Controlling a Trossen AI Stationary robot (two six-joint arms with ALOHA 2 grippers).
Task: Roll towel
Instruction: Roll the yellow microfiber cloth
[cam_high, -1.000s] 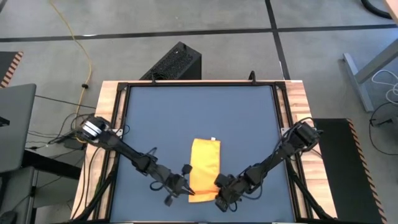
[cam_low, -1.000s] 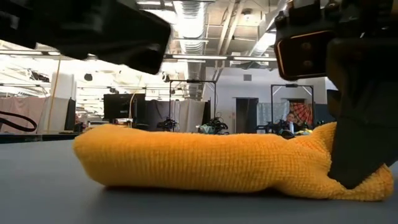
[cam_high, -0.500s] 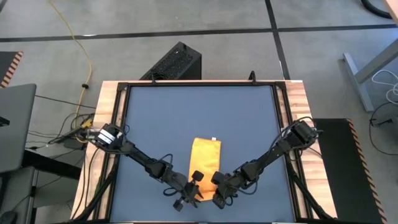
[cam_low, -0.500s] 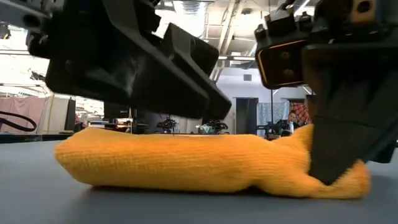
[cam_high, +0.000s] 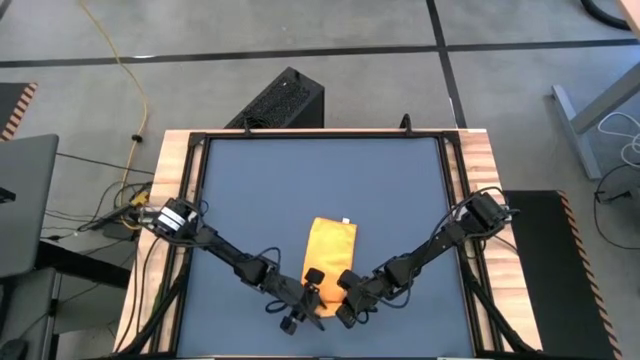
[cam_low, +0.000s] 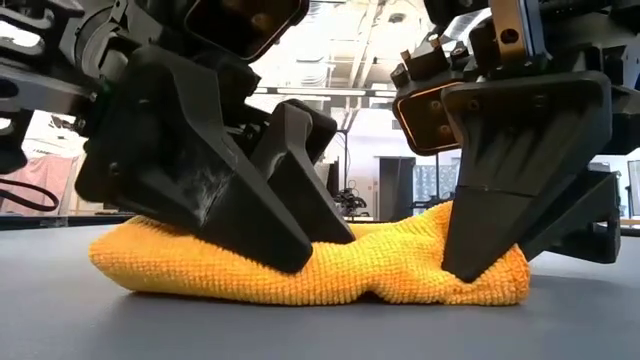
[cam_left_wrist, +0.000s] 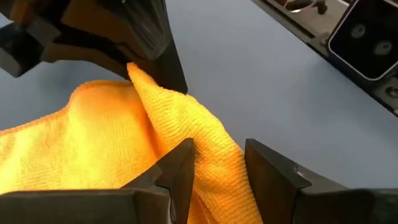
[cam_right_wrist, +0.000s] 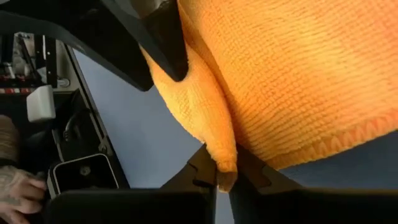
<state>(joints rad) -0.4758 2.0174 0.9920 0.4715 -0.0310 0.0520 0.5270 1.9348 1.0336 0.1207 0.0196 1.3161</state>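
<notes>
The yellow towel (cam_high: 331, 255) lies as a narrow folded strip on the blue mat, its white tag (cam_high: 343, 221) at the far end. Both grippers are at its near end. My left gripper (cam_high: 312, 298) is open, with a raised fold of the cloth (cam_left_wrist: 214, 140) between its fingers. My right gripper (cam_high: 343, 303), just to its right, is shut on the towel's near right corner. In the low view the near end (cam_low: 380, 275) is bunched up under both grippers. My left gripper comes down slanting from the table's left. Its spread fingers (cam_low: 290, 240) rest on top of the towel's near end and dent the cloth, with the raised fold between them, not pinched. The towel stays on the mat. My right gripper pinches a thick folded edge (cam_right_wrist: 224, 152) at the towel's near right corner between its two fingers. It comes slanting down from the table's right. The corner (cam_low: 470, 225) is drawn up a little, and the rest of the towel lies on the mat.
Bare blue mat (cam_high: 260, 190) stretches to the left, right and far side of the towel. A wooden frame (cam_high: 172, 200) borders the table. A black box (cam_high: 285, 100) stands beyond the far edge. A person's arm (cam_right_wrist: 12, 186) shows beside the table.
My left gripper has gone toward the table's right, onto the towel's near end, and its fingers have come apart. My right gripper has shifted a little to the left with the corner. The towel's near end has been pushed together, narrower; its far end has shifted slightly toward the table's far side.
</notes>
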